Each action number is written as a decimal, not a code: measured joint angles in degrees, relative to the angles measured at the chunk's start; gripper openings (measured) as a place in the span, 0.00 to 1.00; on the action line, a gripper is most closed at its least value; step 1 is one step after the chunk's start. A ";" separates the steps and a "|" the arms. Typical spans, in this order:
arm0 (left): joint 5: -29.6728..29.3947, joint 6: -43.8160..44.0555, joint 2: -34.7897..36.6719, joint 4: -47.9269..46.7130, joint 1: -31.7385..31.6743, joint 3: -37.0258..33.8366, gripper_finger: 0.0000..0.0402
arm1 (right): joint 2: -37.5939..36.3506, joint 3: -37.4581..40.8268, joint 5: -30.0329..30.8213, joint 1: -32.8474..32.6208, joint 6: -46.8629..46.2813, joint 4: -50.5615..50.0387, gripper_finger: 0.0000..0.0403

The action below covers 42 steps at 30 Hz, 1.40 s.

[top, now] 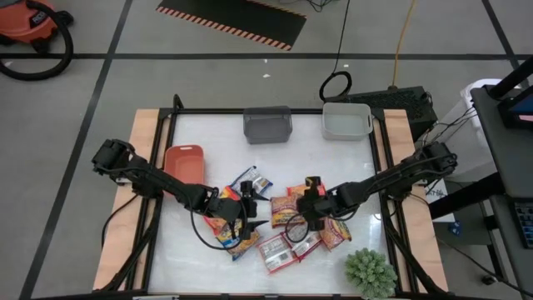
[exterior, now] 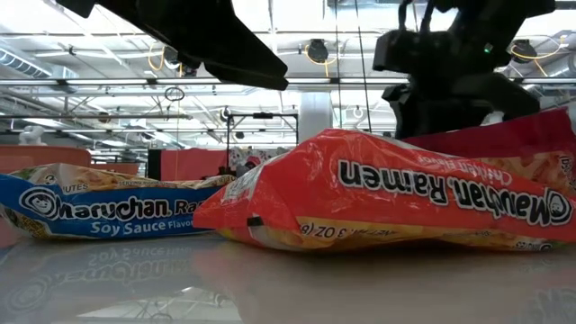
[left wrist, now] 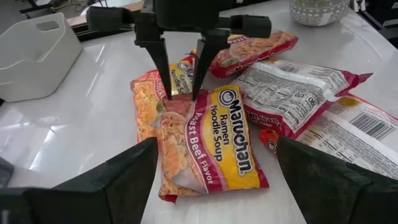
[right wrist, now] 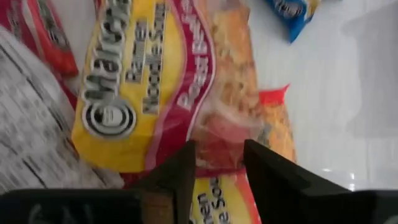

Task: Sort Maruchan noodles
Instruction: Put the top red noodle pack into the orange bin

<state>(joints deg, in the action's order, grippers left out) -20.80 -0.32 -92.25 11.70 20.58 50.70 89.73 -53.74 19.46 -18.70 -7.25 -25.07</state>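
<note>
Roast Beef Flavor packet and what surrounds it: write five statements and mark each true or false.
1. The right gripper has its fingertips down at the Roast Beef Flavor packet. True.
2. The Roast Beef Flavor packet lies inside the red bin. False: it lies on the white table.
3. The left gripper stands open, holding nothing. True.
4. A Soy Sauce Flavor packet with blue trim lies on the table. True.
5. The grey bin holds several packets. False: no packets show in it.
</note>
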 joint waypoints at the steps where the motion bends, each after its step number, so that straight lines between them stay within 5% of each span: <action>1: 0.00 0.00 0.00 -0.04 0.00 0.00 0.83 | 0.00 0.02 0.00 -0.02 -0.08 -0.20 0.34; 12: 0.00 -0.69 0.00 -0.10 0.00 0.00 0.83 | 0.31 0.00 -6.10 -0.12 2.33 14.80 0.35; 23: 0.00 0.15 0.04 -1.87 -0.13 0.00 0.83 | 0.31 -1.68 -5.87 -3.40 6.44 12.22 0.35; 29: 0.00 0.81 0.04 -1.30 -0.42 0.00 0.83 | 0.28 -6.31 3.97 -6.82 6.49 1.38 0.35; 42: -0.02 1.51 0.04 -1.17 -0.44 0.00 0.83 | 0.28 -6.91 6.03 -10.28 10.94 -2.75 0.42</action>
<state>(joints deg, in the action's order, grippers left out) -20.82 1.19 -92.20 10.52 20.14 50.70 90.02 -60.64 25.50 -28.97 3.68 -27.82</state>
